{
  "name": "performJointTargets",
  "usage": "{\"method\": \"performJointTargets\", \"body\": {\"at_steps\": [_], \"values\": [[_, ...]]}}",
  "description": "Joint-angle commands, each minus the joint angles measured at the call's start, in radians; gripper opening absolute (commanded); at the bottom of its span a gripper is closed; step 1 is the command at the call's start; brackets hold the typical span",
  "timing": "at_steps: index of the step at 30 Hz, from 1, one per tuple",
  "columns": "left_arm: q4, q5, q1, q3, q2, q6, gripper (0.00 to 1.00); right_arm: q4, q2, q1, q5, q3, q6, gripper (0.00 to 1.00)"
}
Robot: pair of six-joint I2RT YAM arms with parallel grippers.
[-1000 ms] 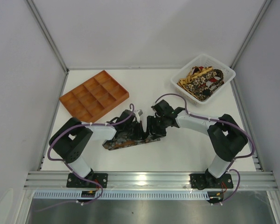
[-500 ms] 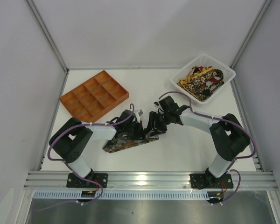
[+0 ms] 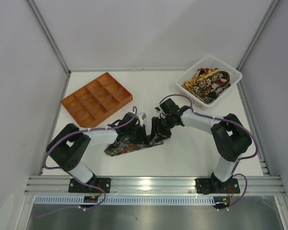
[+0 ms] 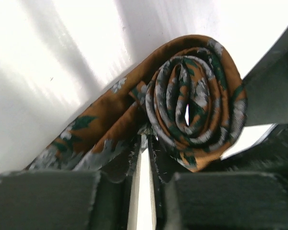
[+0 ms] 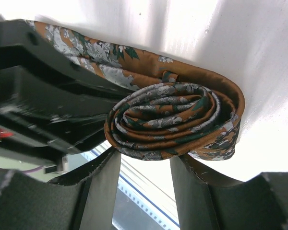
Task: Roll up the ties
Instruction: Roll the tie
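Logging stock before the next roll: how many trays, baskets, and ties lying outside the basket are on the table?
Tray: 1
Basket: 1
Tie, outside the basket: 1
Total: 3

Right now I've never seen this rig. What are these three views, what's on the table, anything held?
Two robot arms, left arm and right arm, are bolted at the near edge of a white table. One picture looks down from above; the other two come from a camera on each wrist. On the table: an orange tray, a white basket of ties, and mid-table one patterned tie, partly rolled. Left gripper: jaws nearly together at the tie's edge, pinch unclear. Right gripper: jaws apart beside the roll.
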Motion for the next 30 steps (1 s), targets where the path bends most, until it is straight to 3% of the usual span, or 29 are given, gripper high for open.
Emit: {"method": "performJointTargets", "body": {"at_steps": [1, 6, 15, 30], "values": [[-0.07, -0.048, 0.0, -0.007, -0.088, 0.033, 0.17, -0.045, 0.016, 0.009, 0.033, 0.039, -0.038, 0.51], [-0.1, -0.06, 0.0, -0.022, -0.178, 0.036, 0.24, -0.033, 0.02, 0.012, 0.032, 0.047, -0.036, 0.52], [-0.122, -0.088, 0.001, -0.01, -0.304, 0.015, 0.07, -0.039, 0.016, 0.022, 0.058, 0.068, -0.038, 0.51], [-0.071, -0.048, 0.027, 0.105, -0.134, 0.024, 0.03, -0.047, 0.014, 0.04, 0.052, 0.087, -0.044, 0.51]]}}
